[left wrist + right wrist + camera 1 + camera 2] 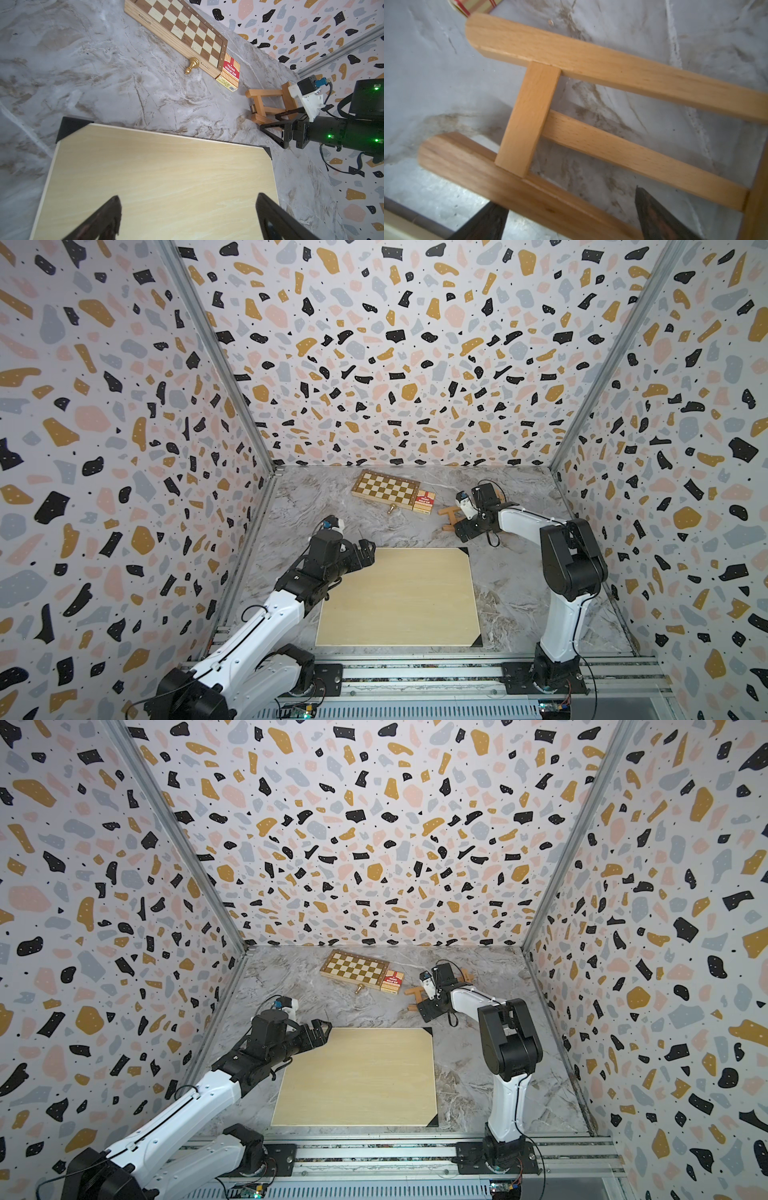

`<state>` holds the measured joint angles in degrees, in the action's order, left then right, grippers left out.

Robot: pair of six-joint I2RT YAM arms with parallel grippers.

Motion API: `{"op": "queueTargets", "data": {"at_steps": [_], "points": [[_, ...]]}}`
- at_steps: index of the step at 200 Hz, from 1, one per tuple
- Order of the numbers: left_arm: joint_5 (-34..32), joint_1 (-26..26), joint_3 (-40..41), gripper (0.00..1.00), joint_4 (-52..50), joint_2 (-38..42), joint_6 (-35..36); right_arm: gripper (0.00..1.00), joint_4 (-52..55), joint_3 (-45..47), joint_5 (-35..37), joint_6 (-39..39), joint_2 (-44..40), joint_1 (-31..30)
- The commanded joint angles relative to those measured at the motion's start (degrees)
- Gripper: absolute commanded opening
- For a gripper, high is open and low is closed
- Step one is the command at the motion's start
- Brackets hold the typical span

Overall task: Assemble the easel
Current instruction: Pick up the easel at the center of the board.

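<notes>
Easel [266, 92] lies flat crosswise, narrow end toward card box [229, 72].

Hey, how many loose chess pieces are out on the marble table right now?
1: a small golden pawn lying on its side beside the checkered wooden chessboard box. Others may be hidden inside that box.

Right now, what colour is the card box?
The card box is red and cream, clearest in the left wrist view.
</notes>
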<state>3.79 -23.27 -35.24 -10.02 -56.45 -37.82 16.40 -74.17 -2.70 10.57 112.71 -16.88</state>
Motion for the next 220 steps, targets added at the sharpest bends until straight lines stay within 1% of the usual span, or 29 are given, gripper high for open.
{"op": "queueTargets", "data": {"at_steps": [1, 43, 59, 74, 108, 162, 172, 186, 220], "points": [[-0.76, -0.20, -1.91, 0.99, 1.66, -0.57, 1.27, 0.90, 2.15, -1.85, -0.46, 0.51, 0.60, 0.80], [-0.98, -0.20, -2.28, 0.99, 2.00, -1.52, 1.52, 0.79, 1.71, -2.55, -1.87, 0.03, 1.87, 0.63], [-1.11, -0.20, -2.28, 0.99, 2.10, -1.56, 1.52, 0.72, 1.71, -2.78, -3.06, -0.02, 2.20, 0.56], [-1.14, -0.20, -2.28, 0.99, 2.24, -1.69, 1.60, 0.69, 1.91, -3.29, -3.27, -0.05, 2.60, 0.41], [-1.20, -0.20, -1.82, 0.99, 2.49, -1.78, 1.53, 0.60, 2.00, -5.72, -3.87, 0.15, 4.06, 0.27], [-1.30, -0.20, -1.49, 0.99, 3.29, -2.08, 1.26, 0.49, 5.02, -12.69, -3.88, 1.87, 9.23, -0.33], [-1.30, -0.20, -1.43, 0.99, 3.60, -2.41, 1.26, 0.44, 5.17, -13.35, -3.82, 2.10, 9.48, -0.43], [-1.07, -0.23, -1.61, 0.99, 3.69, -3.00, 1.26, 0.43, 5.04, -14.16, -3.83, 2.24, 9.42, -0.43], [-0.80, -0.20, -2.20, 0.99, 3.82, -3.84, 1.26, 0.31, 4.96, -15.13, -2.89, 2.97, 8.73, -0.19]]}}
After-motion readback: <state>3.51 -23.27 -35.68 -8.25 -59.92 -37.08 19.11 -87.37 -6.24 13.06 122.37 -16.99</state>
